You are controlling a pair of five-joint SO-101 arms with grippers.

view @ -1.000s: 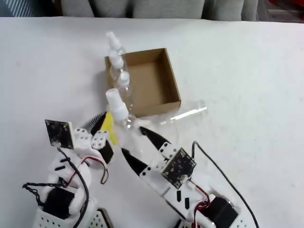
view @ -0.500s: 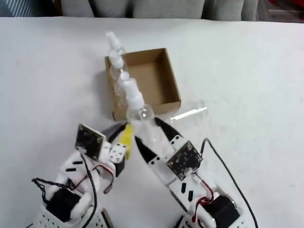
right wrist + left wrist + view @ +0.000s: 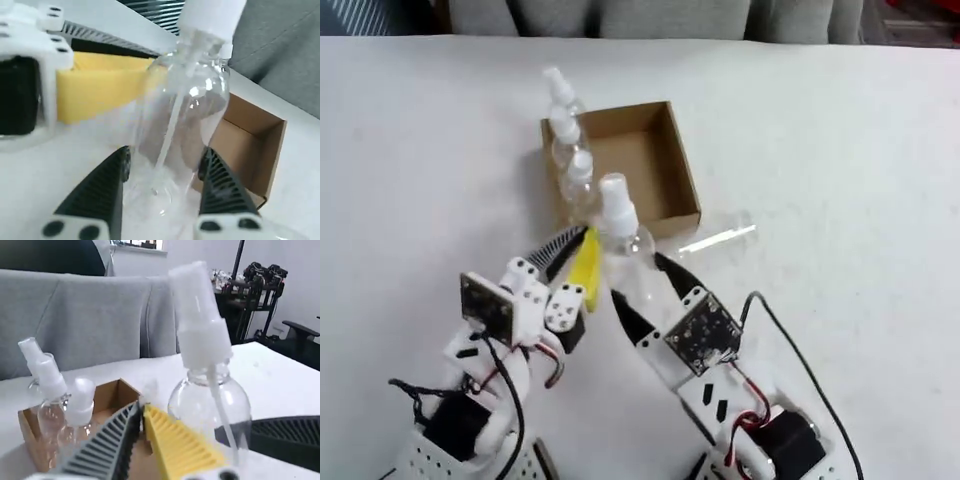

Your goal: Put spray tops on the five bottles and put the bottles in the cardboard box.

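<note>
Nothing legible — no text, number or sign can be read. The cardboard box (image 3: 650,175) beyond the right end effector (image 3: 635,277) is plain, the bottle (image 3: 623,245) in its grip unlabelled — marks on its circuit board (image 3: 702,337) too small.

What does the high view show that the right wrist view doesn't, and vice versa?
High view alone: three capped bottles along the left wall of the cardboard box. Right wrist alone: the tube inside the held bottle. Both: that bottle between the fingers of the right pincer, the box, and the yellow finger of the left pincer.
</note>
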